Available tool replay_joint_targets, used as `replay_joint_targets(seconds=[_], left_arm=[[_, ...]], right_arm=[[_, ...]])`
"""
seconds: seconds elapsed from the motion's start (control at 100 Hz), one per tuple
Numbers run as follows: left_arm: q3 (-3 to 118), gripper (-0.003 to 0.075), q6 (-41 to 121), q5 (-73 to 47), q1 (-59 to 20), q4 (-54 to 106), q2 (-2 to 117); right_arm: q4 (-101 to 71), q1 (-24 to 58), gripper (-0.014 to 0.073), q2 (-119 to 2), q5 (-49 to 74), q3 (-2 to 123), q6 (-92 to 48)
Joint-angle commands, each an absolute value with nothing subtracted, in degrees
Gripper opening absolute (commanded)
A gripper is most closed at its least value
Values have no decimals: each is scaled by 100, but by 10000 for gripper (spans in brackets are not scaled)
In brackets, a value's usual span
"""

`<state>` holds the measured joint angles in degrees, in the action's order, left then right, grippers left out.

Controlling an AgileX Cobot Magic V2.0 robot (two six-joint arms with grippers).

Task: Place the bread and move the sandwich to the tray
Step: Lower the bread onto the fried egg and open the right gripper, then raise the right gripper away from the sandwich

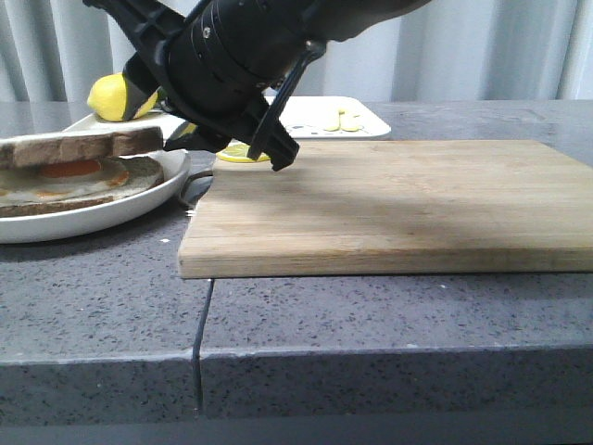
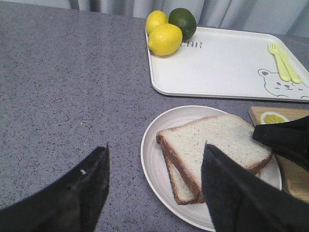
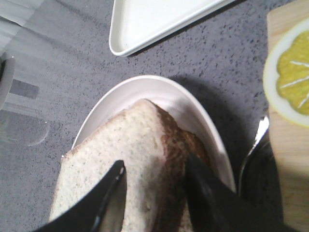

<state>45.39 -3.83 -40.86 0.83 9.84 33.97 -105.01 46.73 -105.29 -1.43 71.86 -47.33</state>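
The sandwich sits at the left on its round white plate (image 1: 93,218) (image 2: 154,145) (image 3: 145,89), with the fried egg (image 1: 74,176) showing between two slices. The bread (image 1: 83,144) (image 2: 217,140) (image 3: 111,159) lies on top of the egg. My right gripper (image 1: 173,141) (image 3: 154,166) straddles the bread's crust edge; one finger hovers above the top face and one sits beside the crust, with a gap showing. Over the counter beside the plate, my left gripper (image 2: 154,147) stands open and empty. The tray (image 1: 366,119) (image 2: 217,63) (image 3: 145,24) lies behind the plate.
A wooden board (image 1: 398,204) fills the middle and right, with a lemon slice (image 1: 243,154) (image 3: 289,77) at its far left corner. A metal utensil (image 3: 253,145) lies between plate and board. Two lemons (image 2: 164,38), a lime (image 2: 182,21) and a yellow fork (image 2: 282,63) rest on the tray.
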Motion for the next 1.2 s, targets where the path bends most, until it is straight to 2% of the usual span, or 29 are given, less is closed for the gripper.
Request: replay_joint_targets(seconds=[0.0,0.22,0.39,0.67,0.95,1.19], left_arm=[[4743,385,-389,-3671,70,1057,3447],[4743,385,-389,-3671,70,1057,3447],[4743,385,-389,-3671,70,1057,3447],[4743,385,-389,-3671,70,1057,3447],[4743,385,-389,-3671,70,1057,3447],[4743,385,-389,-3671,70,1057,3447]], right_arm=[[-10775,4638,318,-10240,-72,7330,-4817],[-10738,4394,318,-9986,-69,7335,-4817],[-10066,4072,318,-9556,0,7335,-4817],[-7894,3348,318,-8618,597,7322,-4670],[-5322,2430,314,-7540,1344,7040,-3524],[-3387,1662,314,-6343,1415,6324,-2588]])
